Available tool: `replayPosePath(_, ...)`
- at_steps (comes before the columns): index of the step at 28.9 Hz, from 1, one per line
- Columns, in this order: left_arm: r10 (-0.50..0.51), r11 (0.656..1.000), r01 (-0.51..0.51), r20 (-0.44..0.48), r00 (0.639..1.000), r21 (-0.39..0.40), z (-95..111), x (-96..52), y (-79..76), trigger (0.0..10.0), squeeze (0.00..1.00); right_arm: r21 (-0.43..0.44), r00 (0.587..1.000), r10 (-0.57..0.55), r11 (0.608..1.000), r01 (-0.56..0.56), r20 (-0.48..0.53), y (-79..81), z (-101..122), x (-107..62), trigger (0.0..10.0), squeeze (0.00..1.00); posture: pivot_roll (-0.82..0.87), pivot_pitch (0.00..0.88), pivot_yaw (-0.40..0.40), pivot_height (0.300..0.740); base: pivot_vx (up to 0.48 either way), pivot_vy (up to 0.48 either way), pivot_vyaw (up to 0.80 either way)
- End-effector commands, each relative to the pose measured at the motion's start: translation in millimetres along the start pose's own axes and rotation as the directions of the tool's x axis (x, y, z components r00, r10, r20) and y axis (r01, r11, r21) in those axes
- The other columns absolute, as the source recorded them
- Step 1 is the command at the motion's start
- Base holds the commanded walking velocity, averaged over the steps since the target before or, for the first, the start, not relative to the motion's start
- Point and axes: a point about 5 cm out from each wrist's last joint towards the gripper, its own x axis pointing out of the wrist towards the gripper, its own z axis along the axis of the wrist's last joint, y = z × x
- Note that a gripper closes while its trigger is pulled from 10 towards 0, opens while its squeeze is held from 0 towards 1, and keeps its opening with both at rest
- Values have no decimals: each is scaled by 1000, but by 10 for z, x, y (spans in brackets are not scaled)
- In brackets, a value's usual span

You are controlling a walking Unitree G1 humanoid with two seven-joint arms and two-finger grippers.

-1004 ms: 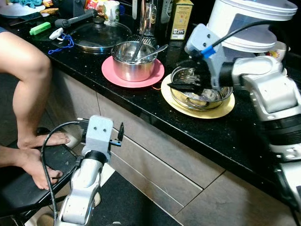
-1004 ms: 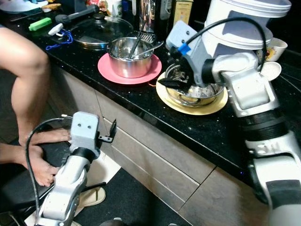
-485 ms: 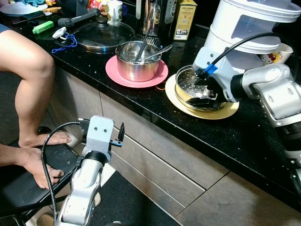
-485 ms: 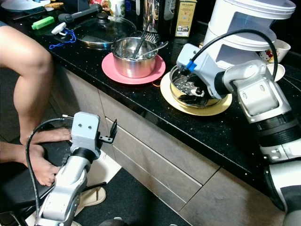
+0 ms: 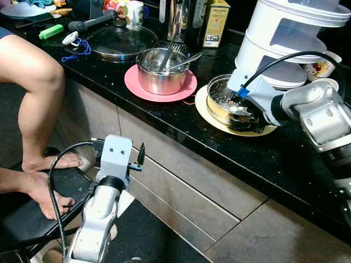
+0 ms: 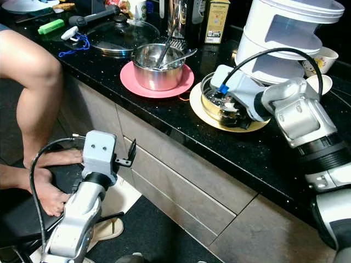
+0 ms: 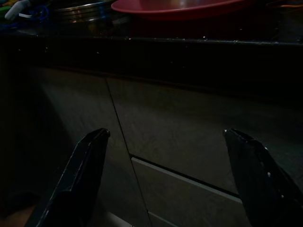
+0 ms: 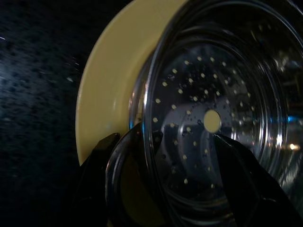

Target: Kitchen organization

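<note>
My right hand (image 5: 245, 116) is down at the steamer bowl (image 5: 226, 97) on its yellow plate (image 5: 210, 116), near the bench's front edge, fingers straddling the rim, part open. Left hand (image 7: 165, 184) hangs open below the bench. Organizing looks barely begun; the pot (image 5: 160, 75) remains unmoved.

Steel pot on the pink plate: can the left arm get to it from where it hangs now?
Probably not as it stands. The left gripper hangs open below the counter edge, facing the cabinet fronts, while the steel pot sits up on the pink plate. It would have to lift over the edge first.
</note>
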Motion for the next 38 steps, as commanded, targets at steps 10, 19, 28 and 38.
replayPosePath(10,-4,1000,4,-22,1000,4,-33,-11,-24,10000,0,-93,1000,-13,996,10,-28,-51,37,-28,10000,0,64,36,-86,732,0,0,0)
replayPosePath(19,-3,1000,3,-22,1000,4,-29,-6,-16,10000,0,-125,999,-23,992,18,-41,-82,27,-35,10000,0,62,39,-85,732,0,0,0)
replayPosePath(28,-5,1000,5,-23,1000,4,-31,-6,-13,10000,0,-157,998,62,986,-58,20,-17,103,-68,10000,0,61,39,-84,732,0,0,0)
replayPosePath(38,-4,1000,4,-21,1000,2,-30,-2,-14,10000,0,-176,997,73,982,-69,15,14,114,-53,10000,0,61,39,-84,732,0,0,0)
